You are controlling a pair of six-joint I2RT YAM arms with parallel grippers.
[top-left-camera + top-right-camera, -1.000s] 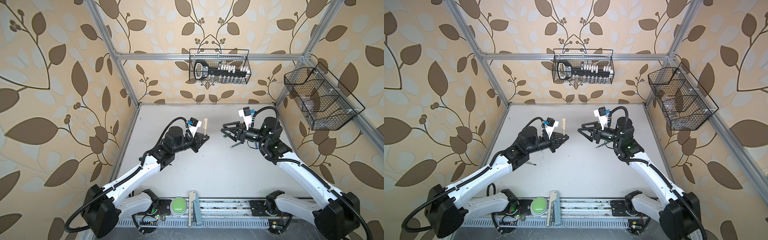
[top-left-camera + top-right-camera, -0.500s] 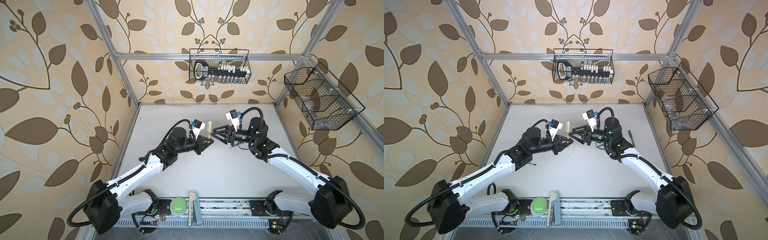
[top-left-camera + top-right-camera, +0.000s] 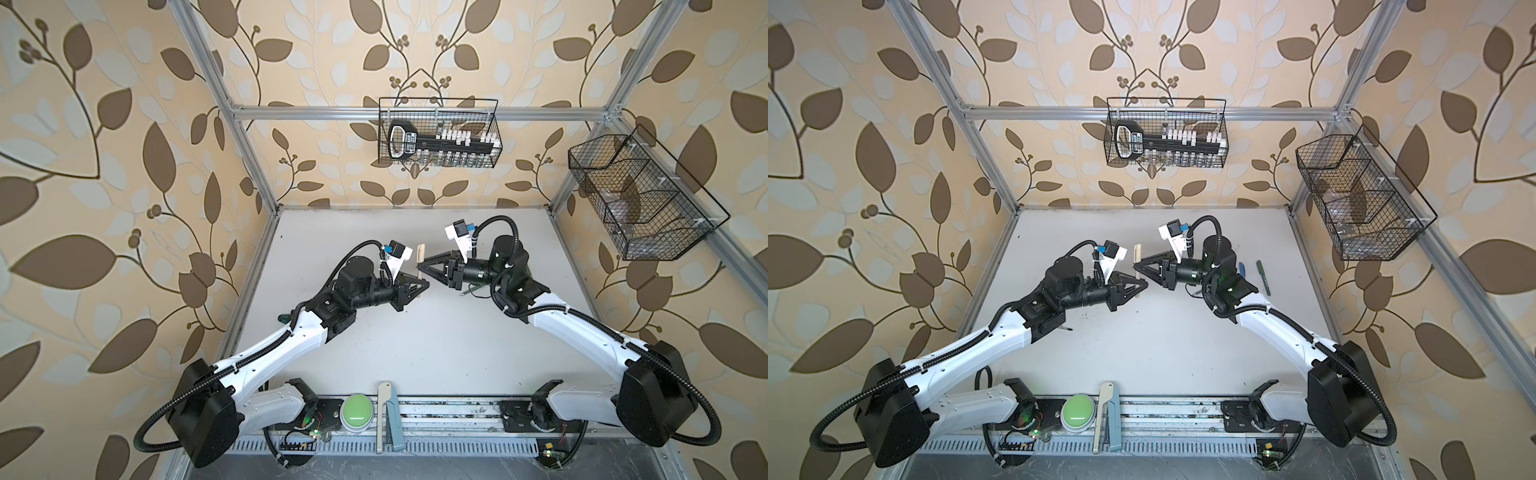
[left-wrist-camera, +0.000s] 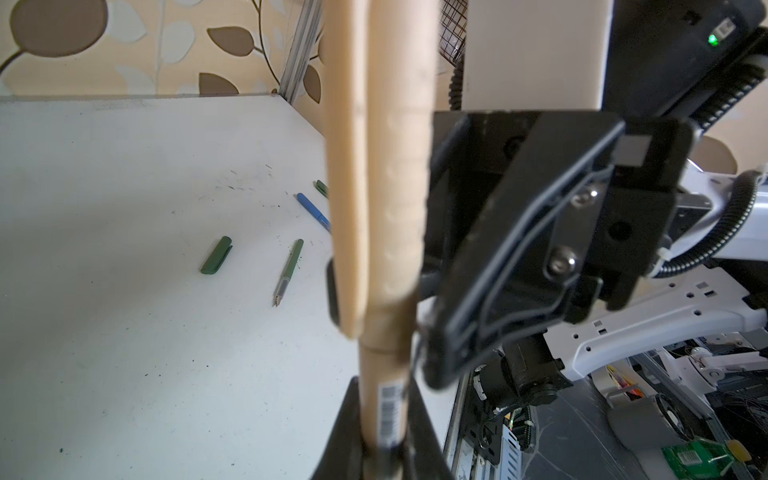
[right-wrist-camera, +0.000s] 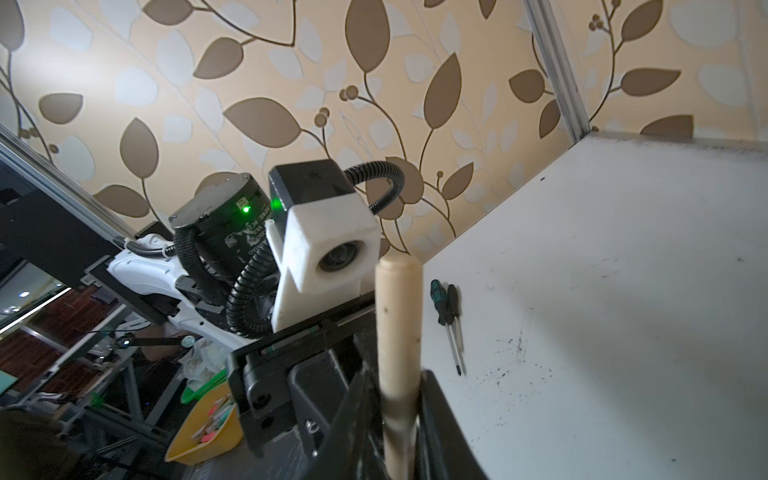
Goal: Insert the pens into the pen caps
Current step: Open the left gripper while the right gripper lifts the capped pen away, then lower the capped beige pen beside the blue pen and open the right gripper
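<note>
The left gripper (image 4: 382, 440) pinches the tan pen (image 4: 380, 374) low on its barrel. The right gripper (image 5: 397, 399) seems clamped on the tan cap (image 4: 399, 187) near its mouth, though blur hides contact. The capping step looks done: the cap already sits on the barrel. Both arms stretch inward, tips meeting above the table (image 3: 374, 353).

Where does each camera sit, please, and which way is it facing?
Top views: high over the front edge, looking down at the table; both whole arms show, left gripper and right gripper included.
Left wrist: on the left arm, looking along the tan pen at the right gripper; its own fingers show.
Right wrist: on the right arm, facing the left wrist camera; its own fingers show.
Shared: every view shows the tan pen.
</note>
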